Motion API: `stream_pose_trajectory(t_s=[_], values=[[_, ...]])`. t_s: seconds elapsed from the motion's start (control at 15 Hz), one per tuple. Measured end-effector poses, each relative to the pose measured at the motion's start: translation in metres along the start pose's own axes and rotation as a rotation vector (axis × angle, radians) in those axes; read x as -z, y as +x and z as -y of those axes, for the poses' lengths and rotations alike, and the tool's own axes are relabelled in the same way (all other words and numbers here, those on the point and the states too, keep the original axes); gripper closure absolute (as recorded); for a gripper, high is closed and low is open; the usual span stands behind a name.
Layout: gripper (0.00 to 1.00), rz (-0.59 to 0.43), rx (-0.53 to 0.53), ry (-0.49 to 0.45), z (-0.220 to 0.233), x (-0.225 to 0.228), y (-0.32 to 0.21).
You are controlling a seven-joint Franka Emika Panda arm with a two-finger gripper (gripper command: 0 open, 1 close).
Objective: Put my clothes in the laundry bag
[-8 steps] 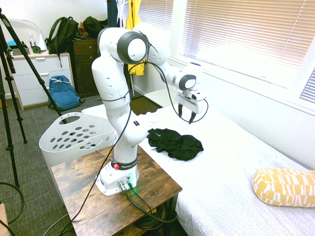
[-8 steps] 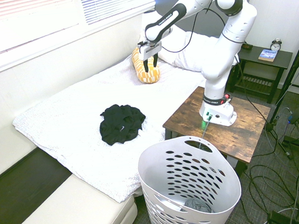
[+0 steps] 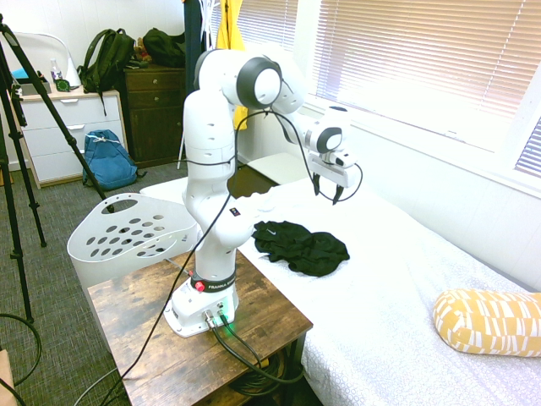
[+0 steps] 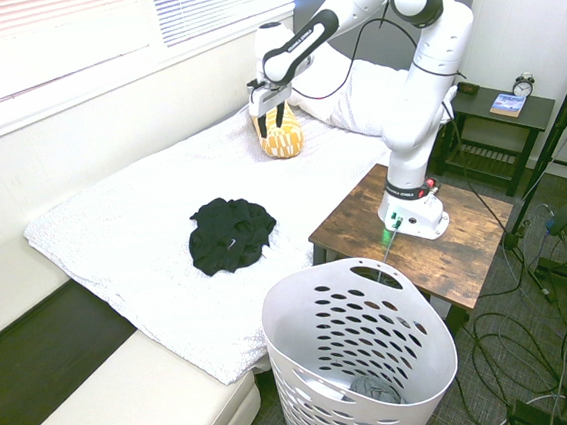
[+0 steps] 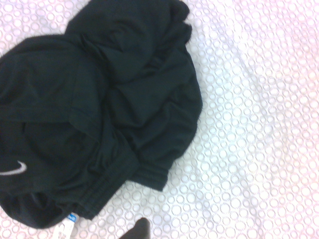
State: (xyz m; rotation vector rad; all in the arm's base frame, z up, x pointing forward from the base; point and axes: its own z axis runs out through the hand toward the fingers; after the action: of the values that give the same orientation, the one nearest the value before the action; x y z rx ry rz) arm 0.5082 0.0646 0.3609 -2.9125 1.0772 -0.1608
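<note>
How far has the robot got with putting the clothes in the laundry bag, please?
Something grey already lies in the laundry basket, though I cannot tell what. Nothing is in hand: the gripper hangs open above the bed. The black garment lies crumpled on the bed, so grasping it, carrying it over and dropping it in are all left.

Black garment (image 4: 231, 236) crumpled on bed; white holed laundry basket (image 4: 361, 356) upright beside bed.

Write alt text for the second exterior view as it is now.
A robot arm holds its open gripper above a white-covered bed where a crumpled black garment lies. A tall white laundry basket with oval holes stands in the foreground, beside the wooden table bearing the arm; a yellow-and-white patterned pillow lies farther back.
</note>
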Motion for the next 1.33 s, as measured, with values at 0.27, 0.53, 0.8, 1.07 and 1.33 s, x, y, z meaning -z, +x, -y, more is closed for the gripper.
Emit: stream_pose_trajectory(t_s=[0.27, 0.53, 0.8, 1.07, 1.33], values=[[0.00, 0.039, 0.071, 0.020, 0.075, -0.077, 0.014], [0.00, 0.088, 0.136, -0.002, 0.135, -0.179, -0.004], [0.00, 0.127, 0.164, -0.018, 0.151, -0.262, -0.009], [0.00, 0.170, 0.186, -0.024, 0.148, -0.320, -0.026], [1.00, 0.160, 0.236, -0.045, 0.140, -0.362, -0.029]])
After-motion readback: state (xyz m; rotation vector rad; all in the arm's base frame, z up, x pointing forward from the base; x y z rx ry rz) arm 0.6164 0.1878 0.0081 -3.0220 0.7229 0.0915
